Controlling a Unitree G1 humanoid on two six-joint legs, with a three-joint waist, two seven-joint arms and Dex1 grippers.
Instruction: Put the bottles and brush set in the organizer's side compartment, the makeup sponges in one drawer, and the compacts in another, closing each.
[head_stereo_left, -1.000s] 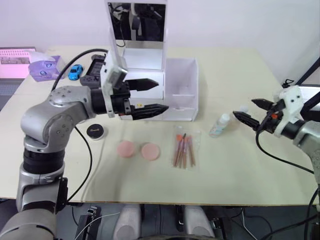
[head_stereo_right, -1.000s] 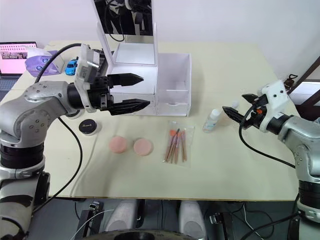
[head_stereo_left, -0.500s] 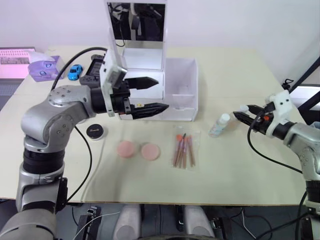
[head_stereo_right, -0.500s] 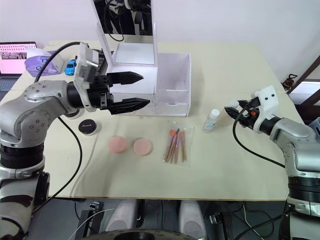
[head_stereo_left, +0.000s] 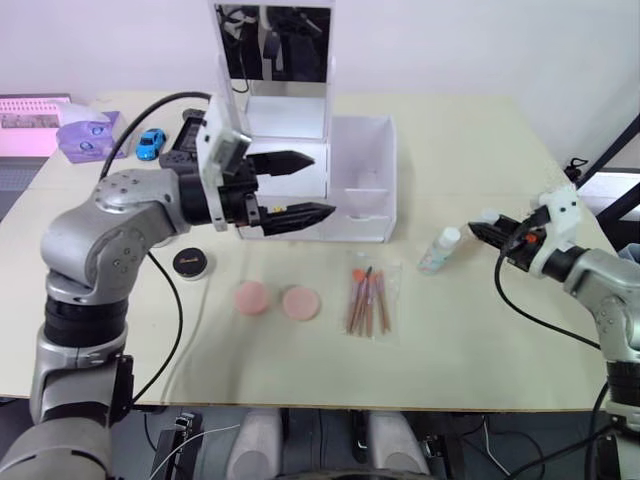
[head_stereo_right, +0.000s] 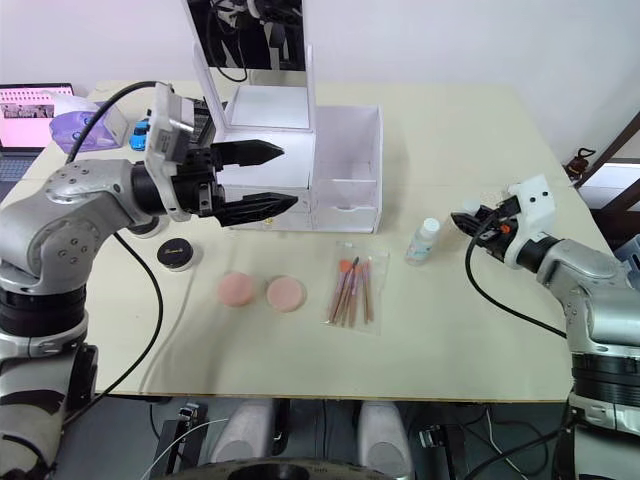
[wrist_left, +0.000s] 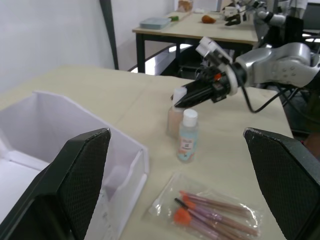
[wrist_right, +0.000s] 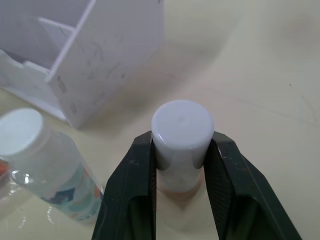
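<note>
Standing at the right of the frame on the counter (head_stereo_left: 470, 330): two bottles, a white-capped peach bottle (wrist_right: 182, 131) and, just beside it, a clear bottle (head_stereo_right: 425, 240). Clamped on the peach bottle's cap, right tool (wrist_right: 181, 150). Lying at centre, bagged brush set (head_stereo_left: 368, 300), with two pink sponges (head_stereo_left: 282, 300) to its left and a black compact (head_stereo_left: 190, 262) further left. Behind, upper centre, white organizer (head_stereo_left: 365, 180) with open side compartment. Hovering before its drawers, left tool (head_stereo_left: 305, 188), fingers spread wide, holding nothing.
</note>
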